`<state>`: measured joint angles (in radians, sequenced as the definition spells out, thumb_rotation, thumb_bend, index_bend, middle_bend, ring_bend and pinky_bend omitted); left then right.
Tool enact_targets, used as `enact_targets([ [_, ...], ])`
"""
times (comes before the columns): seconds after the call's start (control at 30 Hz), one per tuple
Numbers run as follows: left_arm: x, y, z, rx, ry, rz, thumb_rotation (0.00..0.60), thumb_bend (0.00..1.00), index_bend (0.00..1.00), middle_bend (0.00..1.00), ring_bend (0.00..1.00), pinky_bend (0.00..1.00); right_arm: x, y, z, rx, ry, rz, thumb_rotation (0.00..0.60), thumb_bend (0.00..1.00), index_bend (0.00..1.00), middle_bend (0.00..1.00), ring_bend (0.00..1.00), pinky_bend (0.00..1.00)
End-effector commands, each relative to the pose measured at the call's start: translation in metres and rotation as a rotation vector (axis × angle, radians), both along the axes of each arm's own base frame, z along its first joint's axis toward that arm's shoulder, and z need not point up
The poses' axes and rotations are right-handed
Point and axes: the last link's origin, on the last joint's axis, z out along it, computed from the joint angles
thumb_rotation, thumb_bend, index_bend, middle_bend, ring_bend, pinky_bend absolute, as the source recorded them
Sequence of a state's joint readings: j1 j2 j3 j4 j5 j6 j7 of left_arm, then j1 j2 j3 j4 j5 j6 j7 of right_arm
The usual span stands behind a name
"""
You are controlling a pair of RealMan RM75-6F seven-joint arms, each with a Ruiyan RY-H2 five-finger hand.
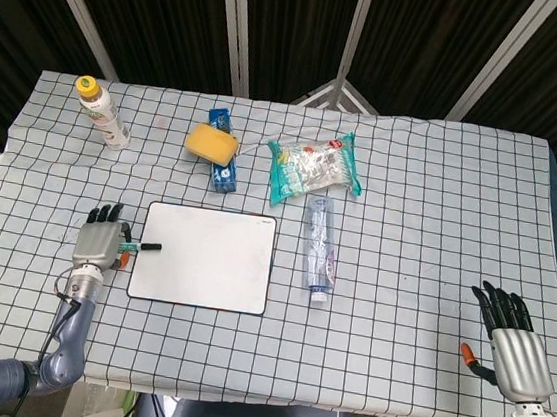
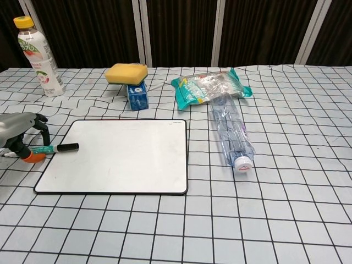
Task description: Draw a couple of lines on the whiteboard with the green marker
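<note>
Whiteboard [image 1: 204,256], one, flat on the table [image 1: 427,226], blank. Green marker [image 2: 53,148], one, light, stiff, slick; lying with capped tip over the board's left edge; best taken mid-barrel. Left hand [image 1: 96,243] over the marker's tail, whether grasping cannot be told. Right hand [image 1: 511,341] far right, released, fingers spread, holding nothing.

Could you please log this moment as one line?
left hand: over green marker | whiteboard: blank | right hand: idle, open
</note>
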<state>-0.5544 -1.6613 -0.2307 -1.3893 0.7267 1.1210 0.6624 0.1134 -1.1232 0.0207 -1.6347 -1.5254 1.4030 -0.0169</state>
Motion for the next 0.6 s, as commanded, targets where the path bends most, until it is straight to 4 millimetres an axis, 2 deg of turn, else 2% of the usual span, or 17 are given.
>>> enact_targets([
  [0.03, 0.002, -0.001, 0.001, 0.02, -0.033, -0.012, 0.6, 0.56, 0.62, 0.11, 0.0, 0.0, 0.0, 0.0, 0.0, -0.001, 0.0, 0.0, 0.6, 0.35, 0.0, 0.0, 0.0, 0.0],
  [0.33, 0.031, -0.006, 0.018, 0.076, -0.214, -0.103, 0.6, 0.57, 0.65, 0.14, 0.0, 0.0, 0.0, 0.0, 0.0, 0.0, -0.002, -0.003, 0.6, 0.35, 0.0, 0.0, 0.0, 0.0],
  [0.47, 0.059, -0.009, 0.02, 0.073, -0.438, -0.164, 0.6, 0.56, 0.65, 0.14, 0.0, 0.0, 0.0, 0.0, 0.0, 0.001, -0.002, -0.002, 0.6, 0.35, 0.0, 0.0, 0.0, 0.0],
  [0.6, 0.077, -0.006, 0.017, 0.057, -0.665, -0.203, 0.6, 0.56, 0.65, 0.14, 0.0, 0.0, 0.0, 0.0, 0.0, 0.0, -0.002, -0.003, 0.6, 0.35, 0.0, 0.0, 0.0, 0.0],
])
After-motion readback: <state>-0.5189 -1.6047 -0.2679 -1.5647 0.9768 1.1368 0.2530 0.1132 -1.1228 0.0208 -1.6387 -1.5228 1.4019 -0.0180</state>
